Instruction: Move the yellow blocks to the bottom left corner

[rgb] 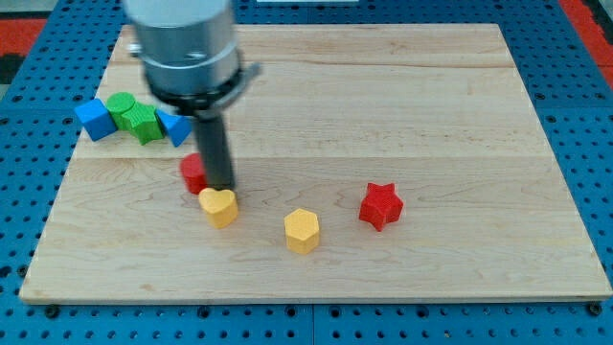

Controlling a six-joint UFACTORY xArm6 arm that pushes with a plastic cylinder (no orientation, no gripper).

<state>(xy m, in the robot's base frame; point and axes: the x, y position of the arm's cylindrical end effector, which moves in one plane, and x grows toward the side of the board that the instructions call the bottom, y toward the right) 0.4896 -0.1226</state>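
Note:
A yellow heart-shaped block lies left of the board's middle, toward the view's bottom. A yellow hexagonal block lies to its right, a little lower. My tip stands just above the yellow heart block, touching or nearly touching its upper edge. A red block sits right beside the rod on its left, partly hidden by it; its shape is unclear.
A red star block lies right of the hexagon. At the view's left edge a cluster holds a blue block, two green blocks and a blue triangular block. The wooden board sits on a blue pegboard.

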